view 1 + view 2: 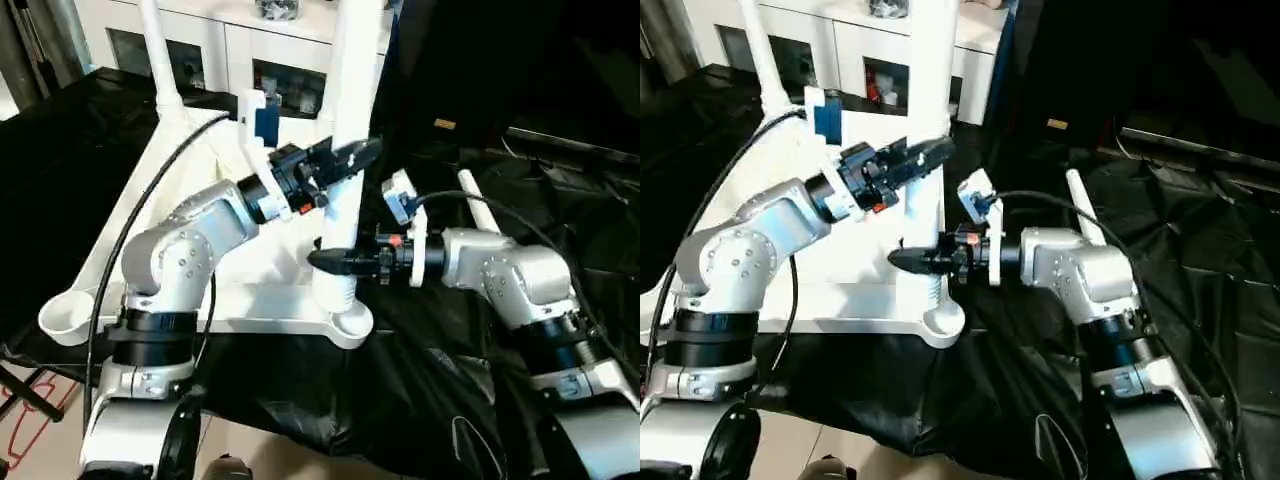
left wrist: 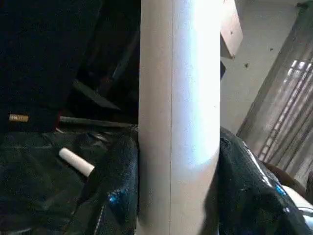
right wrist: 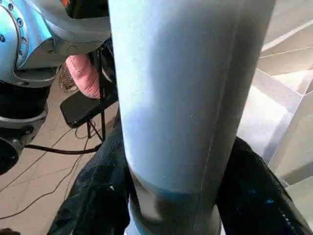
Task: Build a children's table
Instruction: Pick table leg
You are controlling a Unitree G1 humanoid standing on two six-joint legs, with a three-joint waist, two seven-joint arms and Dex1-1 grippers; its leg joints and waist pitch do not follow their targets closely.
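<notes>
Children's table top (image 1: 250, 300) lies upside down on the surface (image 1: 450, 380), which is draped in black sheeting, with its ribbed underside facing up; you can see this from the left eye view. One white leg (image 1: 345, 150) stands upright in the near right corner socket (image 1: 340, 318), and a second leg (image 1: 160, 60) rises from the far left corner. The near left socket (image 1: 65, 315) is empty. Your left gripper (image 1: 345, 165) is clamped on the upright leg partway up, and your right gripper (image 1: 335, 262) is clamped on the same leg lower down, just above the socket. A white cabinet (image 1: 230, 40) with glass doors stands behind. In the right eye view, a loose leg (image 1: 1082, 205) lies on the black sheeting beyond your right forearm, apart from the table top. In the left wrist view, both black fingers (image 2: 115, 191) press against the sides of the leg with no gap, and the loose leg's end (image 2: 76, 161) shows on the sheeting beyond. In the right wrist view, the fingers (image 3: 100, 196) likewise bear against both sides of the leg, with the ribbed underside (image 3: 283, 112) just beside it and the floor (image 3: 44, 171) below.
</notes>
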